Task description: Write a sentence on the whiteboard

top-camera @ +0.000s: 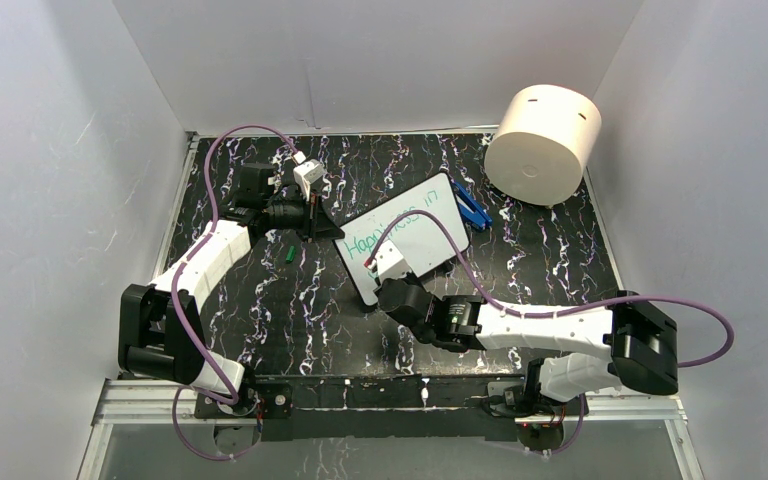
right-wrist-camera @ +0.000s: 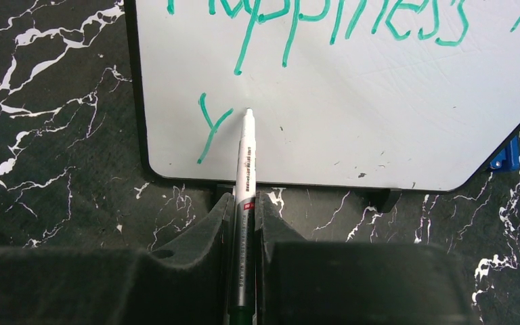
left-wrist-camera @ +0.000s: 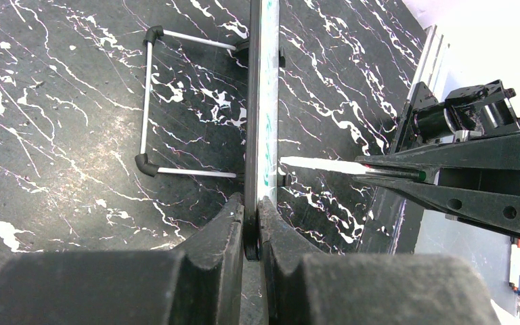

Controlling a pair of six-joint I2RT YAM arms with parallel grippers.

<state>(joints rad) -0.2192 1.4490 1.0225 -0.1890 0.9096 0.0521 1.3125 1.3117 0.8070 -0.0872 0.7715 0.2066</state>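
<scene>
black, white-veined desk (top-camera: pixel 260 300) carries everything we see. at its far right corner lies a cream cylinder (top-camera: pixel 543 143) on its side, its flat end facing the near edge.

near the middle of the desk, a little toward the far edge, stands the whiteboard (top-camera: pixel 422 232), propped on a wire stand (left-wrist-camera: pixel 147 101) and turned at an angle to the desk's edges. the left claw (left-wrist-camera: pixel 251 210) is clamped narrow on the board's black frame at its left end, and from that wrist we see the board edge-on between the pads. the right claw (right-wrist-camera: pixel 244 203) is closed on a white marker (right-wrist-camera: pixel 246 159) whose tip hovers just off the board's lower left area.

the sentence (right-wrist-camera: pixel 352 20) runs in teal-green across the board: we read "happiness", then letters like "in", and below them a lone "y" (right-wrist-camera: pixel 210 128) just beside the marker tip.

a blue object (top-camera: pixel 472 207) lies just beside the board's right end, toward the cylinder. a small green piece (top-camera: pixel 288 254) lies on the desk left of the board, near the left claw.
</scene>
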